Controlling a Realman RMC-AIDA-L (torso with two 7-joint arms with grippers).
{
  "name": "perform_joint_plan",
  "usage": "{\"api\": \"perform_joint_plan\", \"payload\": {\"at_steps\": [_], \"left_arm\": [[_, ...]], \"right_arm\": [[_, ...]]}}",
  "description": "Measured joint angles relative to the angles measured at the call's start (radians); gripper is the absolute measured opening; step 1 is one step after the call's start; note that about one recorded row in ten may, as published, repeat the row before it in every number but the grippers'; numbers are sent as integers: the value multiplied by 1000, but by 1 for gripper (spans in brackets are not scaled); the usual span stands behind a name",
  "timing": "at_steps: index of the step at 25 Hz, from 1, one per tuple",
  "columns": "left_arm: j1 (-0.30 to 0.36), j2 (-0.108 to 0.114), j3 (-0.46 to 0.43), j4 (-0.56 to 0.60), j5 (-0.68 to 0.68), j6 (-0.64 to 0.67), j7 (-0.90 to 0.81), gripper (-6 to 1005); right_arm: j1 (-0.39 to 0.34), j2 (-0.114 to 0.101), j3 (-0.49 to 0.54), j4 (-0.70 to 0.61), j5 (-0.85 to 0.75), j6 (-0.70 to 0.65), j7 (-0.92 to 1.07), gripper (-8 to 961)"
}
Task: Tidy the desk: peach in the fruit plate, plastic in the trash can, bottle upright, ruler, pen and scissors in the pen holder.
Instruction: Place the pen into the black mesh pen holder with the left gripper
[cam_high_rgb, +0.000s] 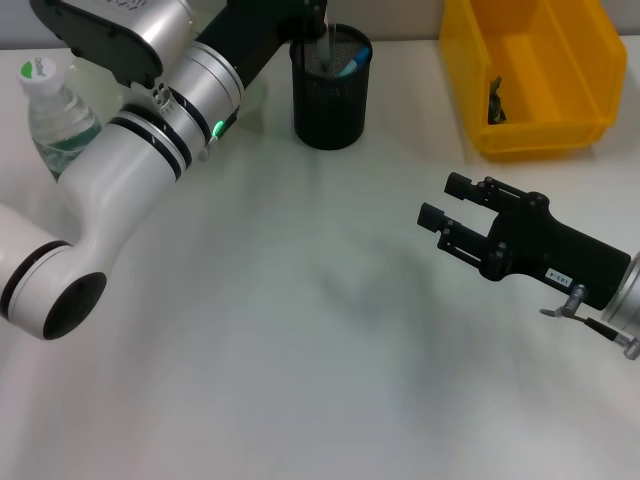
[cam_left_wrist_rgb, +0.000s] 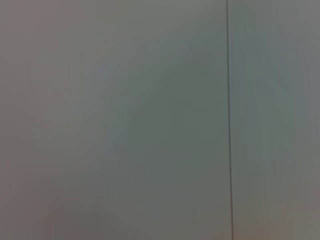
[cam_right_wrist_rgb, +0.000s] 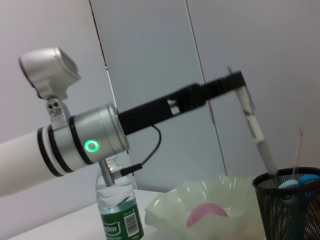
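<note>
The left arm (cam_high_rgb: 150, 150) reaches across the far left of the table (cam_high_rgb: 300, 340) and hides most of the pale fruit bowl (cam_right_wrist_rgb: 200, 210), while the yellow bin (cam_high_rgb: 530, 75) at the far right holds a small dark thing I cannot make out. The black mesh pen holder (cam_high_rgb: 331, 90) stands at the far middle with something blue inside, and the upright bottle (cam_high_rgb: 50, 115) stands at the far left.

Only the right wrist view shows the pink peach (cam_right_wrist_rgb: 206, 216) lying in the bowl and the left gripper (cam_right_wrist_rgb: 239, 82) pinching a pale pen (cam_right_wrist_rgb: 255, 125) whose lower end dips into the holder; the right gripper (cam_high_rgb: 447, 200) is held spread and empty at the middle right.
</note>
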Motion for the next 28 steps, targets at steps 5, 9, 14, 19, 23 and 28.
{"api": "perform_joint_plan", "payload": {"at_steps": [5,9,14,19,23,28], "left_arm": [[-5,0,-1,4,-1,-46,2,169],[-4,-1,-2,6,-1,-53,4,171],[-4,-1,-2,7,-1,-58,4,173],[-5,-1,-2,7,-1,-63,4,176],[-5,-1,-2,7,-1,-67,5,178],[-5,-1,-2,7,-1,-67,5,181]], "right_arm": [[3,0,-3,0,0,10,0,646],[4,0,-2,0,0,11,0,651],[5,-1,1,0,-1,21,-64,658],[6,0,24,0,-1,60,-103,665],[8,0,31,2,-1,64,-111,670],[9,0,31,1,-1,71,-114,677]]}}
